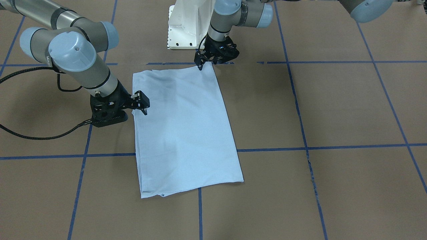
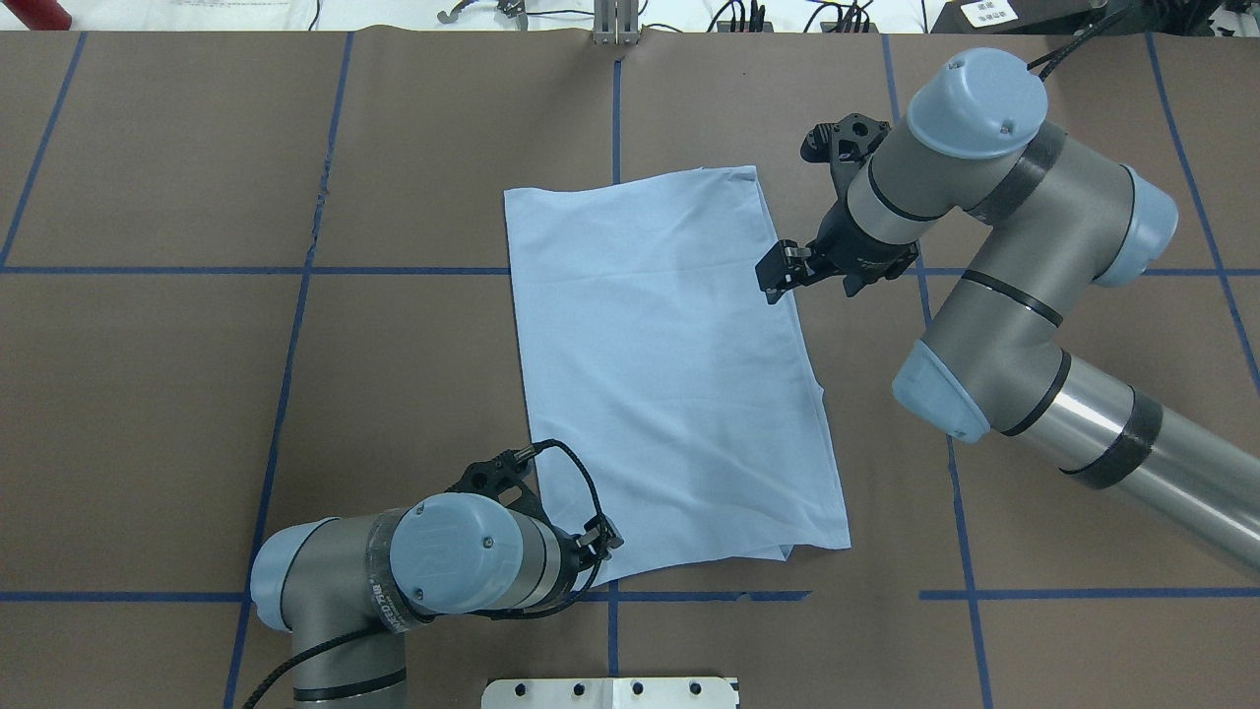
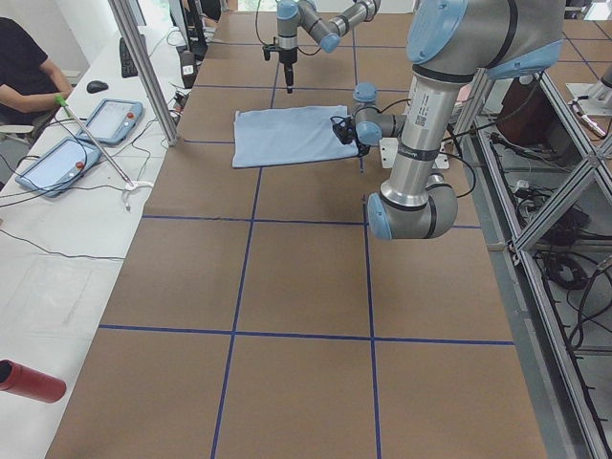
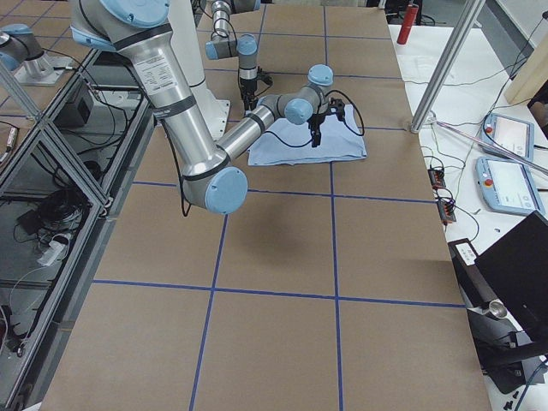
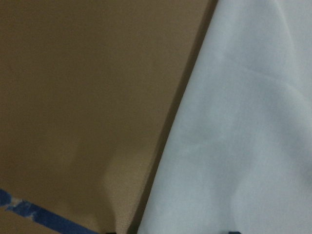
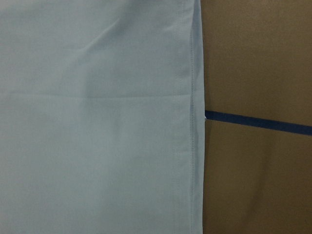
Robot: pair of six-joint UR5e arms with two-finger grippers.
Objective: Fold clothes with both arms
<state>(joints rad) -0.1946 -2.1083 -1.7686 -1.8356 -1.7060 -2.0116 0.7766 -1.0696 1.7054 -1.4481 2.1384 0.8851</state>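
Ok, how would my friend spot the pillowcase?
Look at the big brown table crossed by blue tape lines. Near its middle, between the left arm and right arm, lies the pillowcase: the only light blue cloth, laid out as a flat rectangle.

Light blue pillowcase; brown table (image 2: 148,414), blue gridlines (image 2: 148,268)

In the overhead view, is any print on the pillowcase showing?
No, the flat pillowcase shows only plain light blue fabric on its upper face.
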